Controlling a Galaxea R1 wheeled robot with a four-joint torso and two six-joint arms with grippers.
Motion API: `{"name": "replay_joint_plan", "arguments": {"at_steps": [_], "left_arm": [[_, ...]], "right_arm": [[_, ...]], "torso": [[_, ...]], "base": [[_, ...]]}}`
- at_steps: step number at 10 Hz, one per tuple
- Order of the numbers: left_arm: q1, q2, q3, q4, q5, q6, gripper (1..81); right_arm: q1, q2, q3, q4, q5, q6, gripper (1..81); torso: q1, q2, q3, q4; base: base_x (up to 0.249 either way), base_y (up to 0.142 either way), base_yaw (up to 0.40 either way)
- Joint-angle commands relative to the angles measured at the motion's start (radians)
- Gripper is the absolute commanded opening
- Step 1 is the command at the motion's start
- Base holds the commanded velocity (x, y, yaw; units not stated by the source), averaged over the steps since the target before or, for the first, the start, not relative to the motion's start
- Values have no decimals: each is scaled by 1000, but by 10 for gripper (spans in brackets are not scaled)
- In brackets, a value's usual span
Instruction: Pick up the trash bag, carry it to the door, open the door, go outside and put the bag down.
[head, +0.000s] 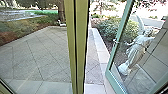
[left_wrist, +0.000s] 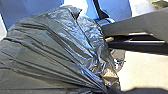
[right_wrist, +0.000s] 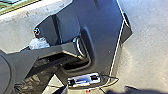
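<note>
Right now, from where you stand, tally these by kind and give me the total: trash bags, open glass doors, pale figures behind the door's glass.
Trash bags: 1, the dark bag in the left wrist view
Open glass doors: 1, the green-framed door
Pale figures behind the door's glass: 1, the draped figure
Total: 3

No readable text anywhere.

The head view had one green-framed glass door (head: 123, 25), with one pale figure (head: 136, 51) showing in its glass. Two yellow-green upright strips (head: 81, 37) stood side by side, and one tree trunk (head: 61, 11) rose beyond them. The left wrist view had one dark trash bag (left_wrist: 50, 50).
</note>
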Motion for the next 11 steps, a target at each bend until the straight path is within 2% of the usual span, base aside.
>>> {"name": "replay_joint_plan", "arguments": {"at_steps": [1,2,3,4,5,6,7,9,10,11], "left_arm": [[-13,2,8,3,72,5,10],[-13,2,8,3,72,4,10],[-13,2,8,4,72,4,10],[-13,4,8,4,72,4,10],[-13,6,8,4,72,5,10],[-13,7,8,4,70,5,10],[-21,9,6,4,70,5,10],[-43,13,-20,4,70,5,10],[-50,22,-37,4,70,4,10],[-53,33,-58,4,70,4,10]], "right_arm": [[-5,56,-91,14,-47,-12,811],[-5,66,-96,12,-49,-12,811],[-5,72,-99,12,-49,-12,811],[-5,76,-102,14,-47,-12,811],[-5,78,-104,14,-47,-12,811],[-5,78,-105,17,-47,-12,811],[-11,94,-120,23,-47,-8,811],[-33,164,-196,15,-44,-9,811],[-37,214,-265,14,-44,-11,811],[-40,272,-350,12,-44,-14,811]], "torso": [[0,0,252,168],[0,0,101,66],[-1,-1,104,79],[-2,-2,106,102],[-3,-2,77,56],[-3,-2,82,81],[-3,-2,86,93],[-3,-3,87,95],[-3,-3,150,95],[-3,-2,183,95]], "base": [[0,0,0],[0,0,0],[0,0,0],[0,0,0],[0,0,0],[0,0,0],[0,0,0],[0,0,0],[0,0,0],[0,0,0]]}}
